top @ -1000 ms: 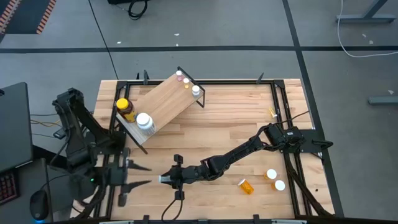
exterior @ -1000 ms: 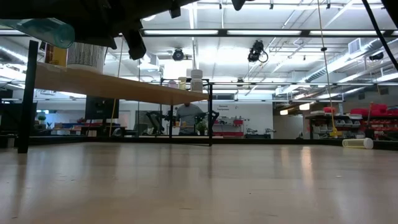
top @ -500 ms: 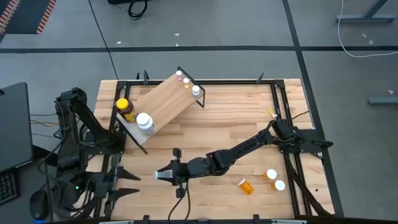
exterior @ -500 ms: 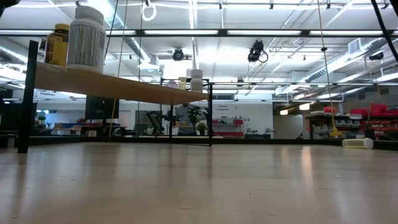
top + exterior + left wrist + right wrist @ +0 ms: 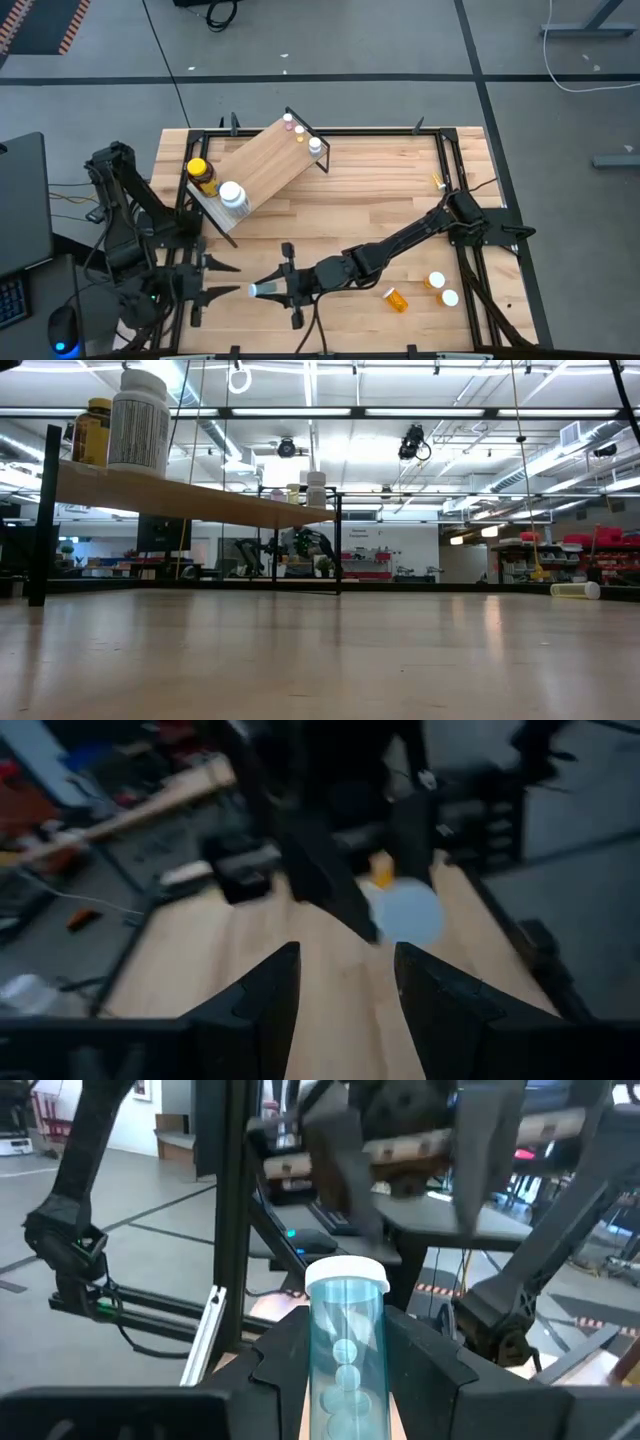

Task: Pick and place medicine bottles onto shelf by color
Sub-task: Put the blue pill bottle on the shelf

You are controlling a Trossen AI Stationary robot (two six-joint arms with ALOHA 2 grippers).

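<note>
A clear teal plastic vial with a white cap (image 5: 344, 1342) sits clamped between the two dark fingers of the right gripper (image 5: 262, 290), held off the butcher-block worktop (image 5: 380, 190) in front of the shelf and pointing toward the left arm. Small pale beads show inside the vial in the right wrist view. In the left wrist view the same vial appears as a blurred pale blue disc (image 5: 407, 913) beyond the left arm's own fingers.

The left gripper (image 5: 232, 279) hangs at the worktop's near left edge, just beside the held vial, its fingers spread apart with nothing between them.

The shelf, a light plywood board on a thin black metal frame (image 5: 262, 165), stands angled across the worktop's far left part. Five bottles stand on it. Two sit at its near left end: one amber jar with a yellow lid (image 5: 200, 176) and one larger white-capped bottle (image 5: 232, 196). Three small pale vials (image 5: 301, 134) stand in a row at the opposite end.

Well away from the shelf, by the worktop's near right corner, three more bottles remain: one orange vial lying on its side (image 5: 397, 298) and two white-capped bottles (image 5: 442, 289) close together. One of those two shows an orange body.
</note>
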